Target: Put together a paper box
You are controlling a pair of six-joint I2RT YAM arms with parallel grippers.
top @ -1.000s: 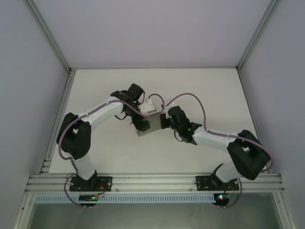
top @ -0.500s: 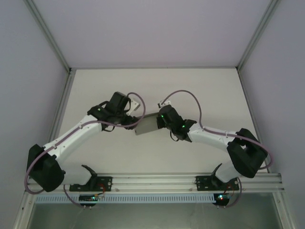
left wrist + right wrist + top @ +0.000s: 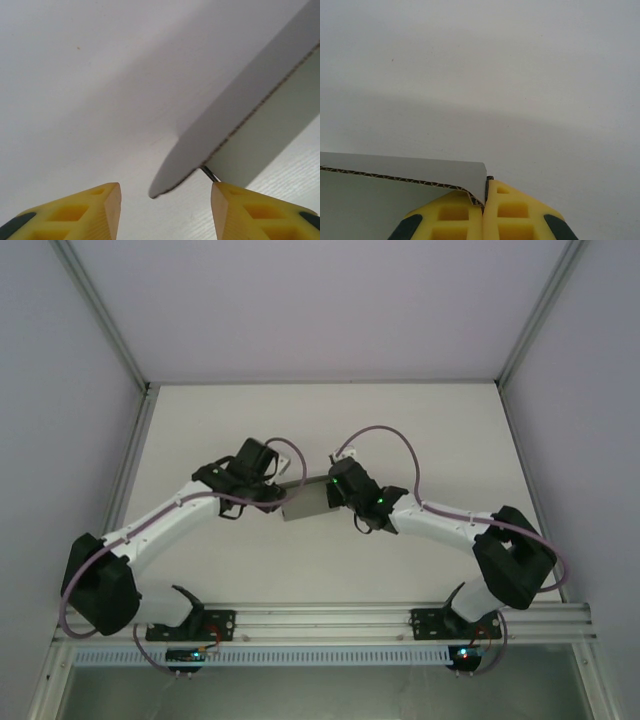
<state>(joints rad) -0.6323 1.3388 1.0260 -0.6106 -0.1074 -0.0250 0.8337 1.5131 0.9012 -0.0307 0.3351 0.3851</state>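
Over the middle of the white table (image 3: 430,420), the paper box (image 3: 306,500) shows as a thin grey sheet spanning the gap between the two arms, its fluted edge visible. The right gripper (image 3: 484,192) is clamped together on one corner of it. The left gripper (image 3: 166,192) has its fingers apart, with a rounded flap of the sheet between them.

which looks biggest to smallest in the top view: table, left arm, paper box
1. table, by far the largest
2. left arm
3. paper box, clearly the smallest
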